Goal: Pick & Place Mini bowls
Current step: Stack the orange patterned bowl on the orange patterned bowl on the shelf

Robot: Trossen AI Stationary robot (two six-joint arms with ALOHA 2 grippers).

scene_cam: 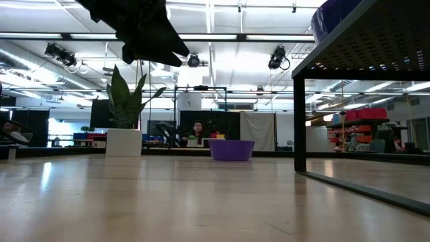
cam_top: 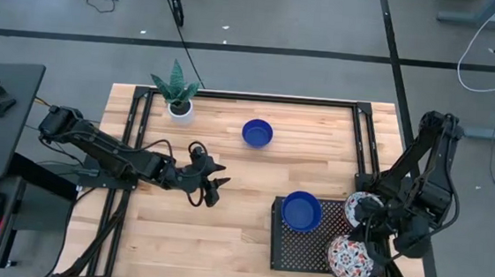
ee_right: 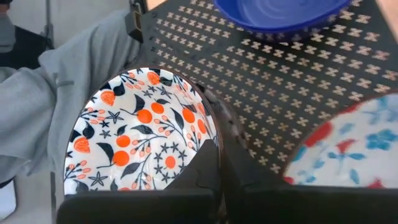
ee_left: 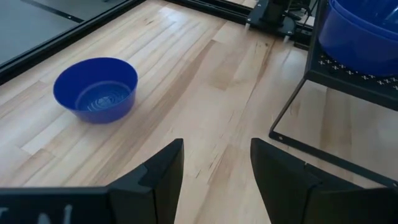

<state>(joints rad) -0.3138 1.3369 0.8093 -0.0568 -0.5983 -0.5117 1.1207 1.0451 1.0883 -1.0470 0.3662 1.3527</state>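
My left gripper [cam_top: 216, 183] [ee_left: 216, 168] is open and empty above the table's middle; it also shows in the low view [scene_cam: 144, 30]. A cobalt blue mini bowl [cam_top: 257, 132] [ee_left: 95, 89] stands on its base on the wood beyond the gripper. A second blue bowl [cam_top: 301, 211] [ee_right: 280, 12] sits on the black perforated rack [cam_top: 287, 248]. My right gripper [cam_top: 365, 238] [ee_right: 217, 152] is shut on a white bowl with orange-and-dark floral pattern [ee_right: 134, 134] [cam_top: 350, 258] at the rack's near right corner. A red-and-blue floral bowl [ee_right: 348, 149] [cam_top: 362, 207] sits beside it. My right gripper pinches the rim [ee_right: 204, 124] of the orange-floral bowl between its two fingers, on the side nearest the other patterned bowl. The bowl's inside faces the wrist camera. The fingers hide the spot, and I cannot tell whether the bowl rests on the rack or is lifted.
A white plant pot with a green plant [cam_top: 179, 107] [scene_cam: 124, 142] stands at the far left. The rack stands raised on legs [scene_cam: 299, 128] at the right. Bare wood lies between the left gripper and the rack. Grey cloth [ee_right: 56, 93] shows beside the held bowl. A person [scene_cam: 197, 131] sits far behind the table.
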